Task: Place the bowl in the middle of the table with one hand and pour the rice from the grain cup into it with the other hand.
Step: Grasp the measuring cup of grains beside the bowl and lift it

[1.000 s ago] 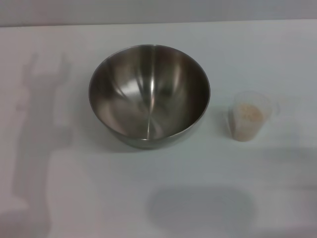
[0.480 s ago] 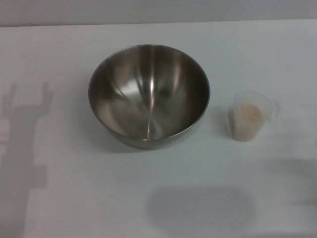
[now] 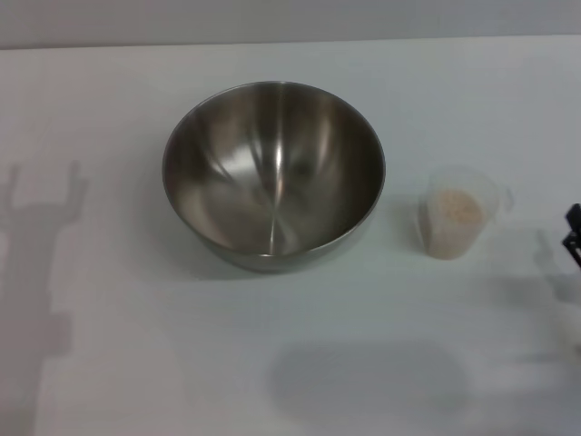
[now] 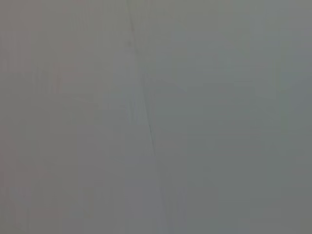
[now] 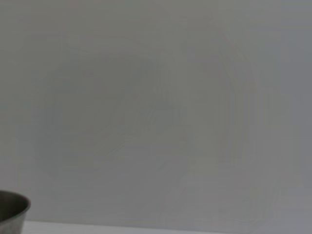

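You've got the bowl (image 3: 273, 174) sitting upright near the desk (image 3: 136, 363) centre, nothing in it. To its right, apart from it, the grain cup (image 3: 457, 213) stands upright w/ rice (image 3: 452, 207) inside. Right gripper (image 3: 573, 234) is only a black tip at the desk's right edge, near the cup but not touching; can't tell its fingers' state. Left gripper isn't visible. Right wrist view catches just the bowl rim (image 5: 12, 210).

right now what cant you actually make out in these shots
- Right gripper: head view, cut off by the right edge; open or shut unclear.
- Left gripper: in no view; only its shadow falls on the table.
- Bowl: right wrist view catches only a rim sliver.
- Grain cup: markings too small.
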